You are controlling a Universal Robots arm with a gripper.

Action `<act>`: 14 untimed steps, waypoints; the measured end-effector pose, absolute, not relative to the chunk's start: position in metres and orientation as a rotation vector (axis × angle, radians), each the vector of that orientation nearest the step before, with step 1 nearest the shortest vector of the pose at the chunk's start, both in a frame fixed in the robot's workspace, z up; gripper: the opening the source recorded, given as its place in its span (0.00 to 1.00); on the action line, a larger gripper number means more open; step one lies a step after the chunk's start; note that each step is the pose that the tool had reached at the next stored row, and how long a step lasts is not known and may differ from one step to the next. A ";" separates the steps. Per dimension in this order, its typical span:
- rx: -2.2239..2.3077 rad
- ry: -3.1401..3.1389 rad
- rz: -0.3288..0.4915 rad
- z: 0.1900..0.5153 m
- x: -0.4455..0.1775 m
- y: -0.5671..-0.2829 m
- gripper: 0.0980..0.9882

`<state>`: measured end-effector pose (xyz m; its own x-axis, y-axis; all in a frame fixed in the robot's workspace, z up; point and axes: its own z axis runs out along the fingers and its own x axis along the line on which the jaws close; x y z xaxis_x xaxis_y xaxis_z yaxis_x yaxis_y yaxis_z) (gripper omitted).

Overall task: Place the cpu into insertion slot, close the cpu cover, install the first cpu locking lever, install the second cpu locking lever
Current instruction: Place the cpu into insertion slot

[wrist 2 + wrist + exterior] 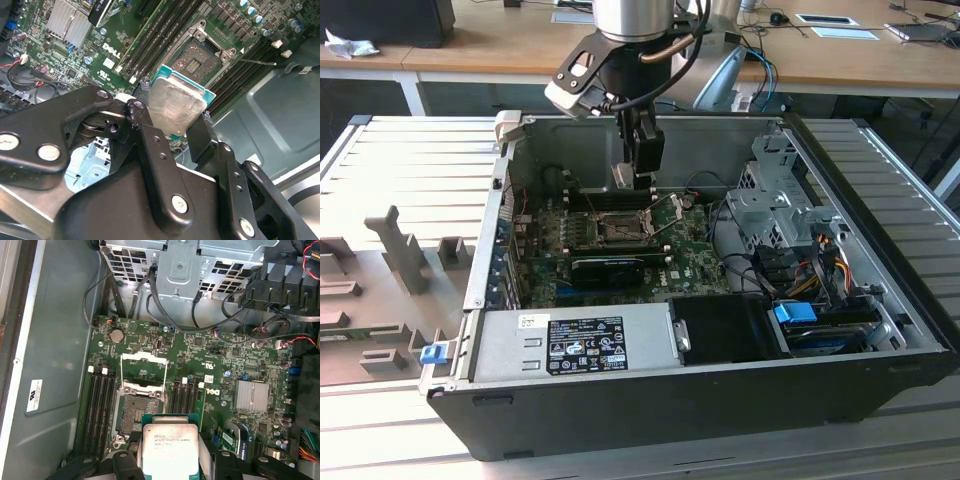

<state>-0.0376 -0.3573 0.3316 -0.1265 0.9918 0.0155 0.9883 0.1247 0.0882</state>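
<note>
My gripper (pixel 172 119) is shut on the cpu (pixel 177 106), a flat square chip with a pale metal face on a green-edged base, gripped by two opposite edges. The first wrist view has the cpu (pixel 169 447) just short of the insertion slot (pixel 136 412), a dark square socket that lies bare. The cpu cover (pixel 144 356) stands swung open on the socket's far side. In the exterior view the gripper (pixel 638 178) hangs inside the case, above the back edge of the insertion slot (pixel 620 228). A thin lever (pixel 255 61) sticks out beside the socket (pixel 202 55).
Memory slots (pixel 100 405) flank the socket on both sides. A black card (pixel 610 268) lies just in front of it, and a finned heatsink (pixel 252 395) sits nearby. A power supply (pixel 575 345), a drive cage (pixel 770 200) and loose cables (pixel 810 265) crowd the case.
</note>
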 end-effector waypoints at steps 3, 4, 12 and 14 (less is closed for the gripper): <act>2.045 2.320 0.118 0.331 -0.038 -0.357 0.49; 2.045 2.320 0.119 0.331 -0.038 -0.357 0.49; 2.046 2.319 0.118 0.328 -0.038 -0.357 0.49; 2.148 2.220 0.115 0.318 -0.038 -0.357 0.49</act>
<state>-0.0376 -0.3571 0.3178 -0.0334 0.9993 0.0157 0.9956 0.0319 0.0883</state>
